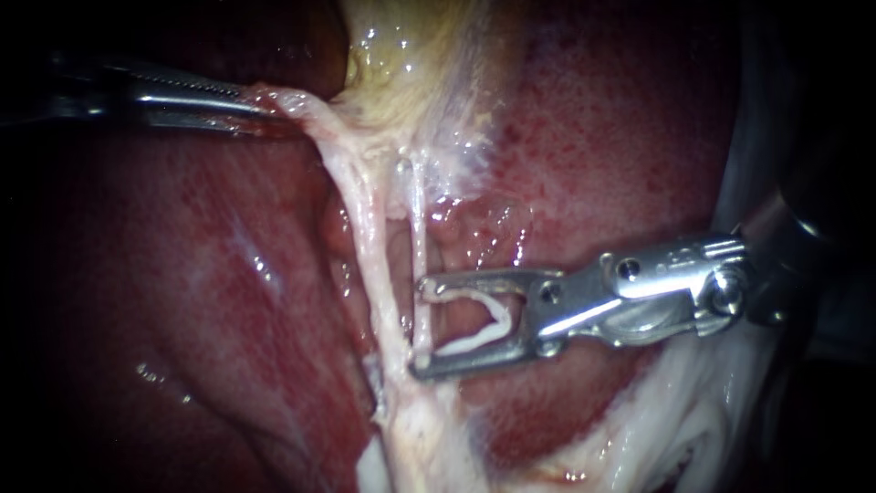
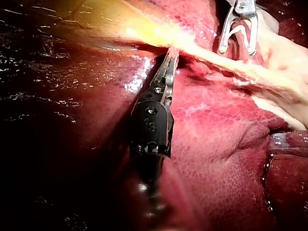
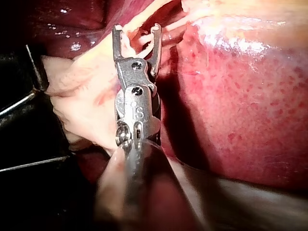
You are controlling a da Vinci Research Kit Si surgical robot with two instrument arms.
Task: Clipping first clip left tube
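Observation:
Two pale tubes run down from the yellowish gallbladder (image 1: pixel 401 55): a thicker left tube (image 1: pixel 370 237) and a thin right tube (image 1: pixel 417 210). My left instrument (image 1: pixel 260 102) comes in from the upper left, its jaws shut on pale tissue at the gallbladder's neck and pulling it taut. It is also seen in the left wrist view (image 2: pixel 173 50). My right instrument (image 1: pixel 422 329) stands open with a white clip (image 1: pixel 456 347) seated between its jaws. Its tips straddle the thin right tube, and the left tube lies just past them. In the right wrist view the right instrument (image 3: pixel 137 29) shows the same gap.
Dark red liver (image 1: pixel 182 274) surrounds the tubes on both sides. Pale fatty tissue (image 1: pixel 693 420) spreads under the right instrument's shaft. The two tubes merge into a white stalk (image 1: pixel 411 429) below the jaws.

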